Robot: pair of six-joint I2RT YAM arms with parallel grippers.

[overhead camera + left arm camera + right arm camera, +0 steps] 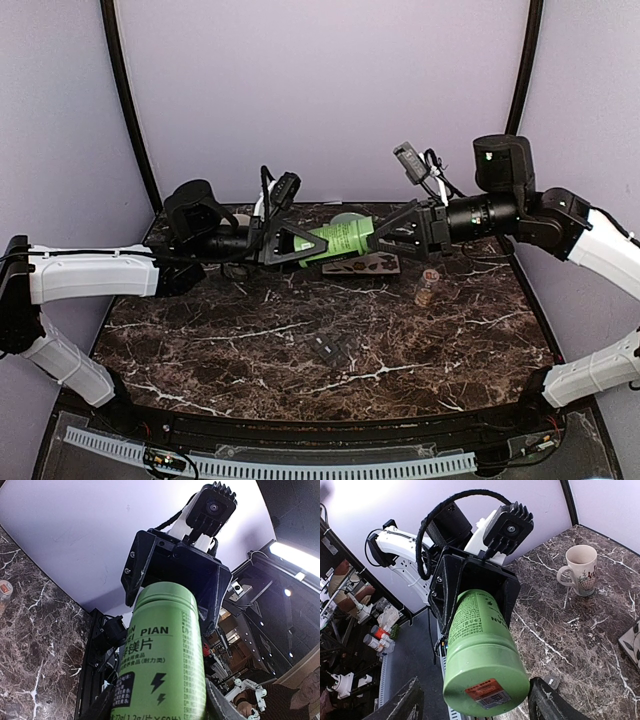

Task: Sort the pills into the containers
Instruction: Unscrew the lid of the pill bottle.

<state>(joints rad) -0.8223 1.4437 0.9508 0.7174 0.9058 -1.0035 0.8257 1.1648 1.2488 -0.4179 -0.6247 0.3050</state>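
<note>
A green pill bottle (345, 238) hangs level above the far part of the table, and my left gripper (318, 243) is shut on its body. In the left wrist view the bottle (162, 660) fills the space between my fingers. My right gripper (477, 702) faces the bottle's cap (487, 680), open. Its fingers (550, 700) stand either side of the cap with a gap on the left side only. The containers (330, 347), a small dark strip, lie flat on the marble near the table's middle and show as a dark strip (551, 681) below the bottle. The pills are out of view.
A small clear vial (427, 288) with brownish contents stands right of centre. Under the bottle lies a pale box with a dark flower pattern (362, 265). A cream mug (580, 570) stands on the marble behind the left arm. The purple walls close in at the back and sides.
</note>
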